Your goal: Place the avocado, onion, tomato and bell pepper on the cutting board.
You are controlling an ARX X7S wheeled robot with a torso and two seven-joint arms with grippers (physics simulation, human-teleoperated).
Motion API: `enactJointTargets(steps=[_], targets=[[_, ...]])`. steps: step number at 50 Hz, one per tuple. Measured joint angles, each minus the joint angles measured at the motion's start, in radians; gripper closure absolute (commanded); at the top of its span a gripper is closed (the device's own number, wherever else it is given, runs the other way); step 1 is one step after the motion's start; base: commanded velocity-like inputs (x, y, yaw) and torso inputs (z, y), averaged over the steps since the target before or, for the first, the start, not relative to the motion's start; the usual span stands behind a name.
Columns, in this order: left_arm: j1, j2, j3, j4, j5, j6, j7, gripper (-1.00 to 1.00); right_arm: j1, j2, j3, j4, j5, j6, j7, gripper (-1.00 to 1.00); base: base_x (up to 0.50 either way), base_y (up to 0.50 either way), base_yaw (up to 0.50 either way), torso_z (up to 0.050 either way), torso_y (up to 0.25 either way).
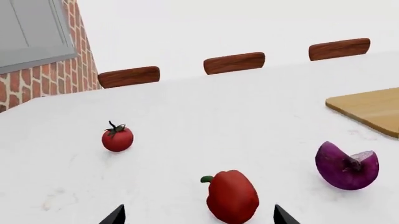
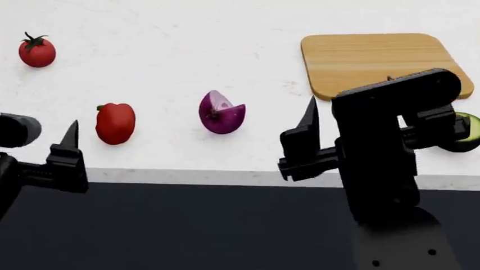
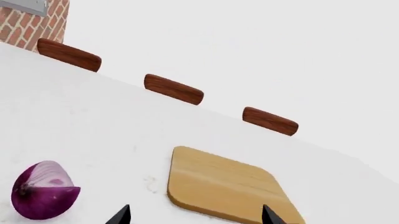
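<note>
The bell pepper [image 1: 232, 196] lies on the white table just ahead of my left gripper [image 1: 199, 213], which is open and empty; it also shows in the head view [image 2: 116, 122]. The tomato [image 1: 117, 137] stands farther off at the left [image 2: 37, 52]. The onion [image 2: 221, 113] lies mid-table [image 1: 346, 165] [image 3: 44, 196]. The cutting board [image 2: 383, 62] lies bare at the far right [image 3: 224, 186]. My right gripper [image 3: 196, 213] is open and empty, near the board's front edge. The avocado [image 2: 469, 130] is partly hidden behind my right arm.
Three brown chair backs [image 1: 234, 63] stand beyond the table's far edge. A brick wall [image 1: 62, 70] with a grey panel rises at the far left. The table's near edge [image 2: 188, 173] runs below both grippers, with dark floor beneath.
</note>
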Motion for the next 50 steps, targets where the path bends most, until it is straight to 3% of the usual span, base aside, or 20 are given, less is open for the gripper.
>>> enactJointTargets(steps=[14, 24, 34, 50], targets=[[-0.407, -0.028, 0.081, -0.346, 0.0, -0.071, 0.085, -1.0, 0.321, -0.009, -0.066, 0.237, 0.033, 0.073, -0.108, -1.0, 0.0, 0.0, 0.0, 0.0, 0.0], [-0.63, -0.04, 0.132, -0.597, 0.005, -0.079, 0.152, -1.0, 0.446, -0.005, -0.095, 0.316, 0.047, 0.118, -0.158, -1.0, 0.04, 0.22, 0.0, 0.0, 0.0], [-0.739, -0.049, 0.156, -0.711, 0.004, -0.09, 0.193, -1.0, 0.499, -0.001, -0.112, 0.345, 0.062, 0.137, -0.186, -1.0, 0.21, 0.48, 0.0, 0.0, 0.0], [-0.779, -0.053, 0.174, -0.753, -0.005, -0.094, 0.215, -1.0, 0.505, 0.005, -0.122, 0.349, 0.076, 0.15, -0.2, -1.0, 0.49, 0.29, 0.0, 0.0, 0.0]])
